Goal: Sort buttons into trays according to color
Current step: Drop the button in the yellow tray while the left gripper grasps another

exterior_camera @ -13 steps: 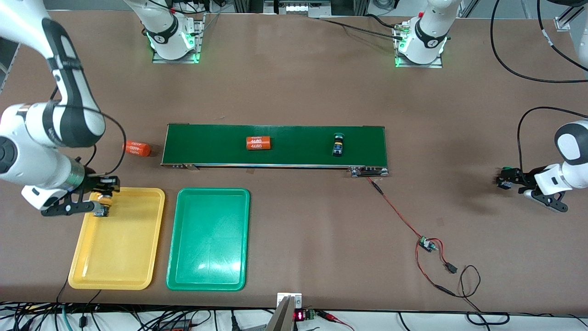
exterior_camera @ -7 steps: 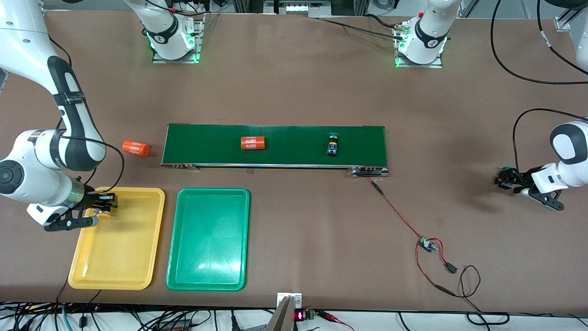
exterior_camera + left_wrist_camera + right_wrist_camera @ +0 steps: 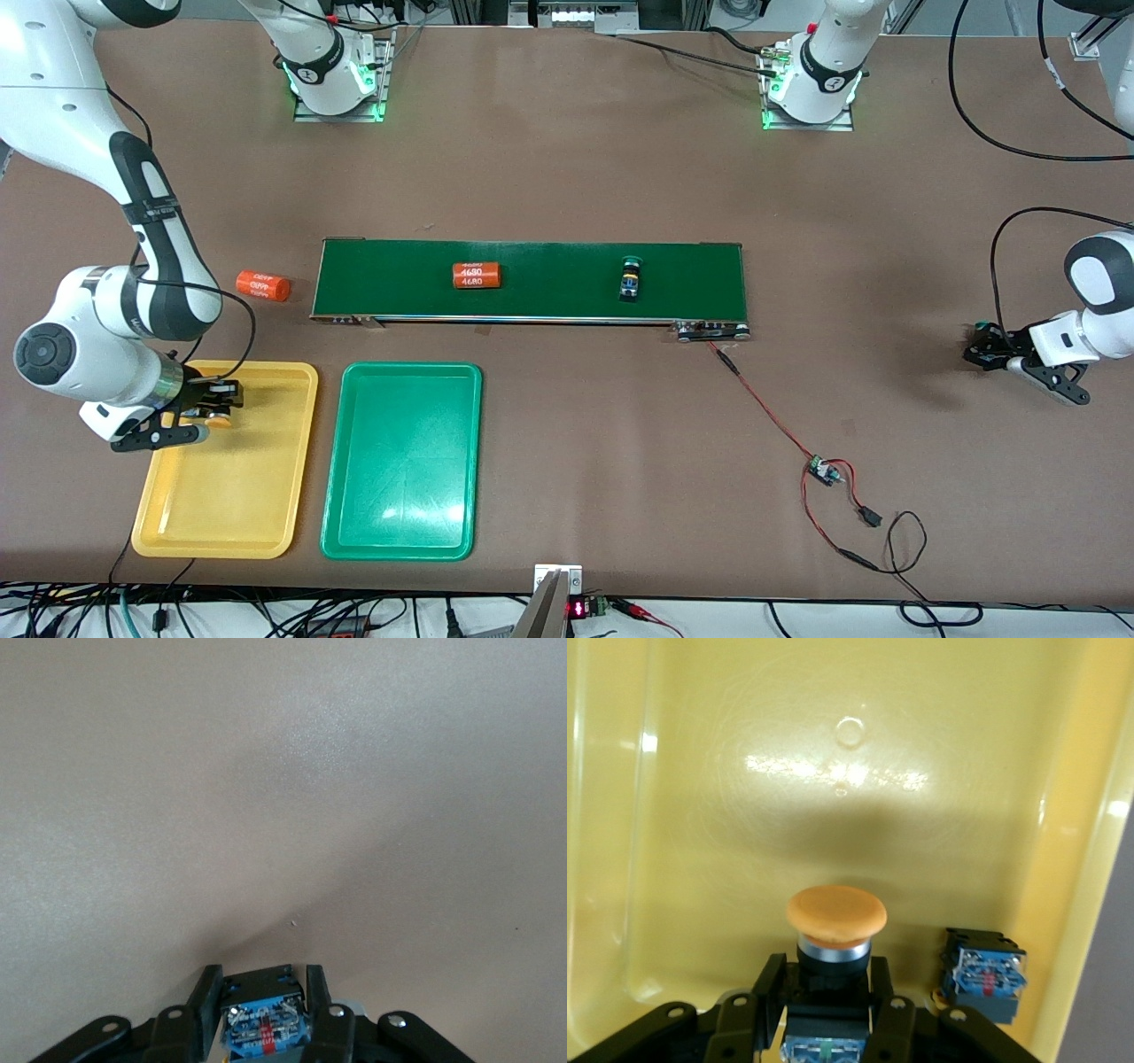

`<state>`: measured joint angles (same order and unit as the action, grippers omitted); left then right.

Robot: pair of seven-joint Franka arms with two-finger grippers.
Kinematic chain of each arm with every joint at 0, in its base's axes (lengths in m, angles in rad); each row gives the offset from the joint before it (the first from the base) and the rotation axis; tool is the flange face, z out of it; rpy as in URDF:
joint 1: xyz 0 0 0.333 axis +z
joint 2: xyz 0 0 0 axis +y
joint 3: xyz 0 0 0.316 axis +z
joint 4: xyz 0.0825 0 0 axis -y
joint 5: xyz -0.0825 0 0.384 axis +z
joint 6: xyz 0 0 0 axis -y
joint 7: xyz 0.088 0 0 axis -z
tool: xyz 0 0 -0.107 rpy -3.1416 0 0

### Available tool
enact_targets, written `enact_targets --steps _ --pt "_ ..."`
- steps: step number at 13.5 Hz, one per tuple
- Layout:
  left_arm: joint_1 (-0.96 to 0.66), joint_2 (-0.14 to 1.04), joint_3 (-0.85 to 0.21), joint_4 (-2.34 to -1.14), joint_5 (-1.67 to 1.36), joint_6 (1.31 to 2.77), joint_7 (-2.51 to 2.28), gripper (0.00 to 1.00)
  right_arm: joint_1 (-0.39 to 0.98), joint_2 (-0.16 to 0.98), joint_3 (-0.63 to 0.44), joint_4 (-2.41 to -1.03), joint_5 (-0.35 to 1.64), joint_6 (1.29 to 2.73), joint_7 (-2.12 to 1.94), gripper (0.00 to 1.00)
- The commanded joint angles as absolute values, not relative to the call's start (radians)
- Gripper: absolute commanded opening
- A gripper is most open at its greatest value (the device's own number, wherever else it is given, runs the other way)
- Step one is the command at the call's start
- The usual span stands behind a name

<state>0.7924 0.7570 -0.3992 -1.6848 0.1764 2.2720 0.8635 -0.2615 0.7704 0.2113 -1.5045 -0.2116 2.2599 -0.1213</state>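
Holding my right tool (image 3: 211,409) low over the yellow tray (image 3: 266,523), clenched on an orange-capped button (image 3: 835,921); my left tool (image 3: 264,1003), low over the desk (image 3: 567,177), grips a blue-bodied button (image 3: 263,1028).

belt (image 3: 549,279): cylinder (image 3: 477,276), button (image 3: 630,279) on it | trays (image 3: 306,416) nearer camera

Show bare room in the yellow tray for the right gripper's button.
The shallow yellow plastic tray is bare from its middle to its camera-side rim. Crowded: its farthest corner toward the right arm's end, where the right gripper holds the orange-capped button beside a second blue-bodied button. The left gripper is over the brown table.
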Motion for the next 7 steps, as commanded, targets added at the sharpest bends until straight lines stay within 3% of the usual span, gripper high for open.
enact_targets --steps 1,2,5,6,7 --pt "0.804 0.723 -0.410 -1.697 0.198 2.237 0.890 0.00 -0.262 0.793 0.212 -1.480 -0.213 2.263 -0.110 0.26" --pt "0.802 0.701 -0.416 -1.697 0.198 2.180 0.875 0.00 -0.262 0.796 0.212 -1.480 -0.213 2.267 -0.110 0.35" --pt "0.761 0.596 -0.425 -1.700 0.196 1.992 0.768 0.00 -0.264 0.799 0.212 -1.483 -0.212 2.276 -0.107 0.76" --pt "0.732 0.556 -0.425 -1.707 0.195 1.952 0.740 0.00 -0.264 0.799 0.212 -1.483 -0.212 2.276 -0.107 0.84" --pt "0.707 0.517 -0.425 -1.721 0.189 1.927 0.714 0.00 -0.264 0.799 0.212 -1.483 -0.212 2.276 -0.107 0.86"
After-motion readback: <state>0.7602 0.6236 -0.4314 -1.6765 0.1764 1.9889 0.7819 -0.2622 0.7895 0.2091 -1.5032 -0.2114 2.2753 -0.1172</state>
